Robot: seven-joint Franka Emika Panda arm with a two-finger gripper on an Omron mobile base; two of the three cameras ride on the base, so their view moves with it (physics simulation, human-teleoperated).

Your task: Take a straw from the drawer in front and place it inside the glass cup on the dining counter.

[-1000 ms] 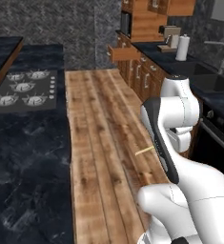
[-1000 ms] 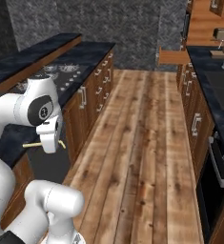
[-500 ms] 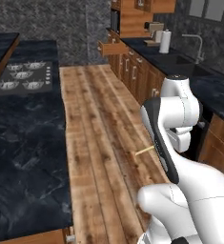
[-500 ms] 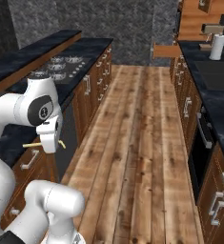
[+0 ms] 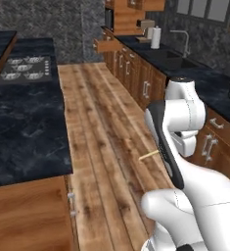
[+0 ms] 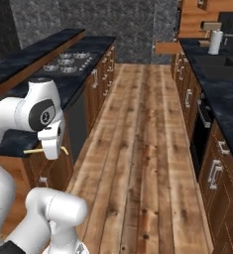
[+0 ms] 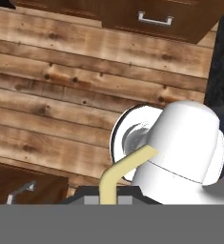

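One straw [image 5: 149, 155], thin and pale yellow-tan, was clenched in the gripper [image 6: 51, 149], which hung folded close to the robot's body over the wooden plank floor [image 5: 102, 122] of the kitchen aisle; in the left base view the straw stuck out sideways from behind the dark-striped forearm, above the boards; in the right base view both of its ends [image 6: 32, 150] showed on either side of the white hand, lying roughly level; the hand view showed its short bent end [image 7: 117, 174] curving up from between the finger tips; a brown drawer [image 5: 106, 45] stood pulled out from the far cabinets [image 5: 146, 83], well apart from the arm, and appeared also in the right base view [image 6: 167, 47]; a white paper-towel roll [image 5: 156, 37] stood on the black counter [image 5: 185, 68] near a sink faucet [image 5: 181, 39]; across the aisle a gas cooktop [image 5: 26, 67] sat in another black marble-veined counter [image 5: 23, 127]
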